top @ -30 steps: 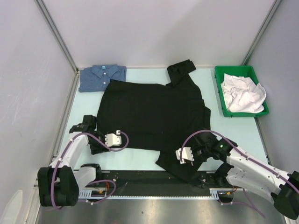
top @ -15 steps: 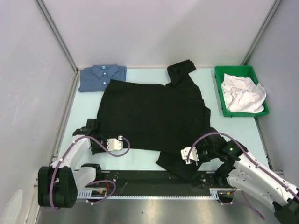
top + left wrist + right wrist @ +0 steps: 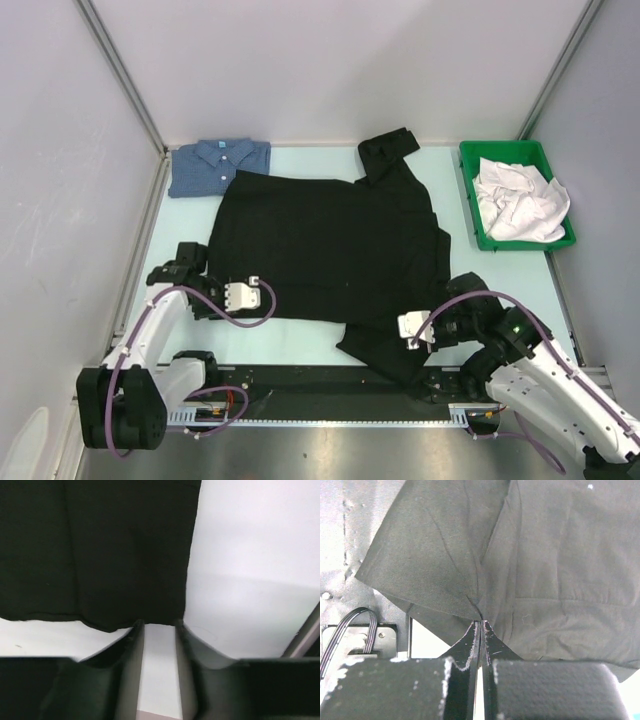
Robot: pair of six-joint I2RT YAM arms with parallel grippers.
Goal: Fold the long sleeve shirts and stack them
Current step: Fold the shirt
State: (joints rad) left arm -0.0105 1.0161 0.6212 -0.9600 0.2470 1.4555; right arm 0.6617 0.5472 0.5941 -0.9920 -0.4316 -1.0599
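The blue shirt (image 3: pixel 219 166) is lying folded at the far left corner of the table (image 3: pixel 300 338), collar toward the far wall, its right edge just beside the far left corner of the black shirt (image 3: pixel 330 240).

The left gripper (image 3: pixel 159 625) is sitting low over the table at the near left corner of the black shirt. Its jaws are standing a narrow gap apart, with bare table showing between them. No cloth is lying in the gap; the hem is running just ahead of the fingertips.

The black shirt is lying spread flat across the middle of the table. One sleeve (image 3: pixel 388 150) is lying doubled up at the far right, and a flap of cloth is reaching past the near edge of the table.

The right gripper (image 3: pixel 481 623) is sitting at the near right of the black shirt, jaws pressed together and pinching a fold of that cloth at the fingertips.

At the far right a green bin (image 3: pixel 467 190) is holding crumpled white cloth (image 3: pixel 518 205)
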